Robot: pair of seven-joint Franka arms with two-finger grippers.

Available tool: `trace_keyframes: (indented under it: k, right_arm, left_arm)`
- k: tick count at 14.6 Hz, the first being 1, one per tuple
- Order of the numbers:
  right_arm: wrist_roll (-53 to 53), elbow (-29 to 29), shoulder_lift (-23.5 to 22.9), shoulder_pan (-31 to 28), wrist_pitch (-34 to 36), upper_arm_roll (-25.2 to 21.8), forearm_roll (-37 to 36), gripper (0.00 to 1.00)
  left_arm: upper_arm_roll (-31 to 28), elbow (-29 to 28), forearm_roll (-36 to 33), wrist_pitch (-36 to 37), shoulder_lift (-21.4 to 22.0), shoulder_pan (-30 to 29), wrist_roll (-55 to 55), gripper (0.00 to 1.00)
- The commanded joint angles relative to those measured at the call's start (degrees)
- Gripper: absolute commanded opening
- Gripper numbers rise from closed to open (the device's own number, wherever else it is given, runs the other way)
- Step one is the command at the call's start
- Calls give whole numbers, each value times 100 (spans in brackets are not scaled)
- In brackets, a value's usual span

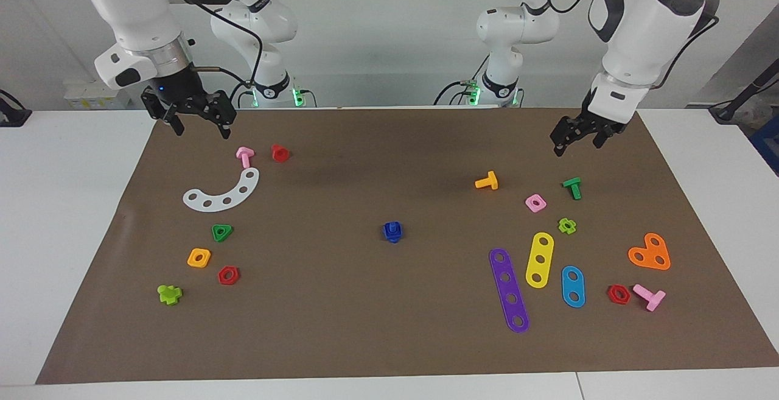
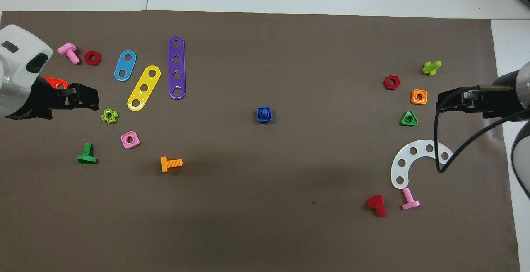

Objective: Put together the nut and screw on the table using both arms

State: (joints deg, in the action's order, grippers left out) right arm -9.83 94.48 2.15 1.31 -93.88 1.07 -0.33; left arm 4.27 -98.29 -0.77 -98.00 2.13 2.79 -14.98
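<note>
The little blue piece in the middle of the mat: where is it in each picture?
Facing view: the blue piece lies mid-mat, nearer the robots than the purple strip.
Overhead view: the blue piece lies mid-mat, the purple strip farther from the robots.
Shared landmark: the purple strip.

No text, label, brand, number or sign can be read on anything shown in either view.
</note>
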Motion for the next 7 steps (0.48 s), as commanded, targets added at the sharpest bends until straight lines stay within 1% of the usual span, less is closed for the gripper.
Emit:
trace_keyframes:
  k: [1, 4, 7]
  right_arm:
    - [-62, 9, 4, -26, 1, 25, 148, 100]
    - [-62, 18, 4, -26, 1, 25, 148, 100]
    - [-62, 9, 4, -26, 1, 25, 148, 100]
  left_arm:
    - [39, 308, 86, 70, -80, -41, 110, 100]
    - [31, 740, 25, 448, -265, -50, 145, 100]
    - [30, 802, 16, 458, -318, -41, 364, 100]
